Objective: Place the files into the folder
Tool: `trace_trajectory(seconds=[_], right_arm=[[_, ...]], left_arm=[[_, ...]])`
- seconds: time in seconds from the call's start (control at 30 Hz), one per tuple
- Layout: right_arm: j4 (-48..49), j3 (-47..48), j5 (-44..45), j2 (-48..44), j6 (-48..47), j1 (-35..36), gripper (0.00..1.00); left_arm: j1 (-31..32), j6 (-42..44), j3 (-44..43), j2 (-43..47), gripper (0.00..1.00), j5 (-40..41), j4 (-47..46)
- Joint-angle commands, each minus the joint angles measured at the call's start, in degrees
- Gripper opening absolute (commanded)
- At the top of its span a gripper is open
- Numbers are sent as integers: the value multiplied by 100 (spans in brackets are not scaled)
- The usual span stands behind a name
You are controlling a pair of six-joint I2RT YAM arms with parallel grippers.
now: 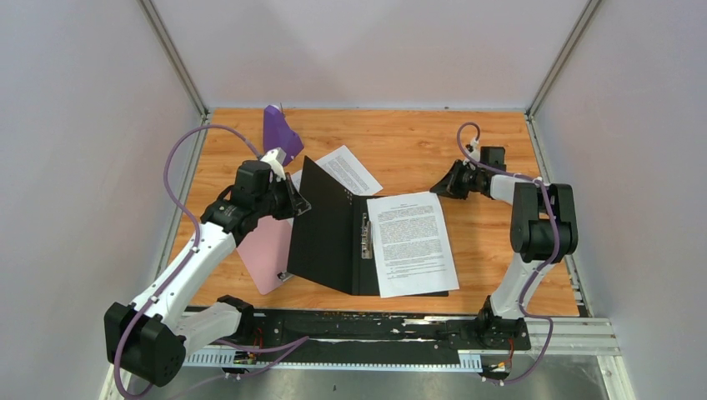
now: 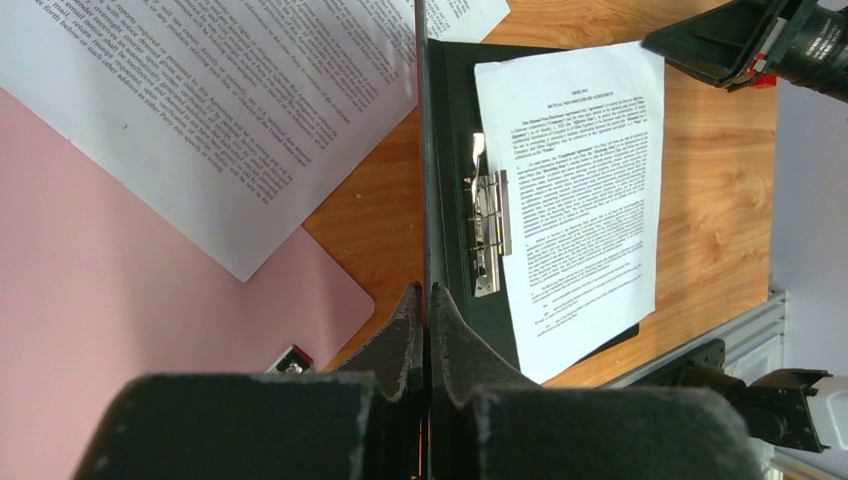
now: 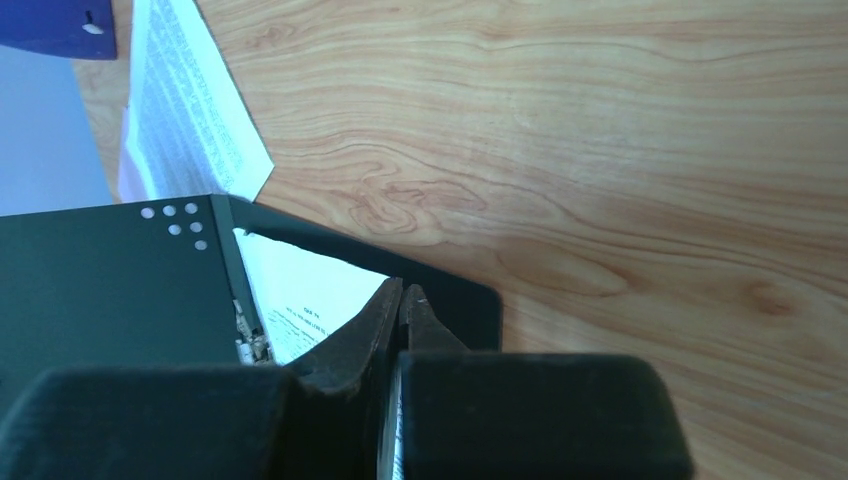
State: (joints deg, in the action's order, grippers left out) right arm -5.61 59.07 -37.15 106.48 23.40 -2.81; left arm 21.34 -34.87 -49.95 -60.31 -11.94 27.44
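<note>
- Left gripper (image 2: 427, 292) is clamped on the free edge of the folder (image 1: 325, 233), on its front cover. It holds the cover up nearly on edge, so the black inside faces the right arm.
- Right gripper (image 3: 402, 300) has its fingers pressed together with the far outer corner of the sheet being filed between them. It sits right at the far corner of the folder's flat back panel; I can't tell whether it touches the panel or hovers over it.
- Sheet being filed is over the back panel, its far outer corner still held by the right gripper. It is on the inner side of the left fingers and just beside the metal clip (image 2: 490, 230), with its long axis parallel to the spine. It is not tucked under the clip.
- Loose sheet (image 1: 348, 169) lies on the outer side of the left fingers, behind the raised cover. One part is on the table (image 1: 492, 242) and one part on the pink clipboard (image 1: 265, 250). Its long axis runs diagonal to the spine, and one corner pokes out past the cover's far end.
- Key relation: the cover stands between the loose sheet and the folder bed. The left gripper is closer to that sheet but is busy holding the cover.
- Judgement: one file is still being placed and one is left. The right arm is still busy with the first sheet; after letting go, it would reach from its spot across the far end of the cover to the exposed corner.
- Risk (judgement): the cover drops if the left grip slips, and a flat sheet is hard to pinch.
- Purple object (image 1: 279, 133) sits beyond the left gripper and plays no part.
</note>
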Motion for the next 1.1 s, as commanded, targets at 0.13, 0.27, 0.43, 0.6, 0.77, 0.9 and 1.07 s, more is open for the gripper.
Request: trace_trajectory(seconds=[0.13, 0.27, 0.43, 0.6, 0.77, 0.9, 1.07], right_arm=[[-86, 43, -1258, 134, -248, -9, 22], [-496, -106, -1291, 63, -659, -34, 32], [-540, -342, -1366, 51, -899, -73, 32], [-555, -403, -971, -14, -1086, -69, 30], [-614, -433, -537, -239, -1220, 26, 29], [-700, -415, -211, -325, -1329, 133, 20], [-503, -492, 252, -537, -1229, 131, 0]], left_arm=[[1, -43, 36, 53, 0, -47, -236], [1, -80, 77, 48, 0, -27, -285], [1, -117, 100, 70, 0, -25, -287], [2, -141, 82, 102, 0, -42, -283], [1, -160, 73, 151, 0, -35, -281], [1, -192, 82, 142, 0, -44, -288], [1, -167, 91, 175, 0, -37, -248]])
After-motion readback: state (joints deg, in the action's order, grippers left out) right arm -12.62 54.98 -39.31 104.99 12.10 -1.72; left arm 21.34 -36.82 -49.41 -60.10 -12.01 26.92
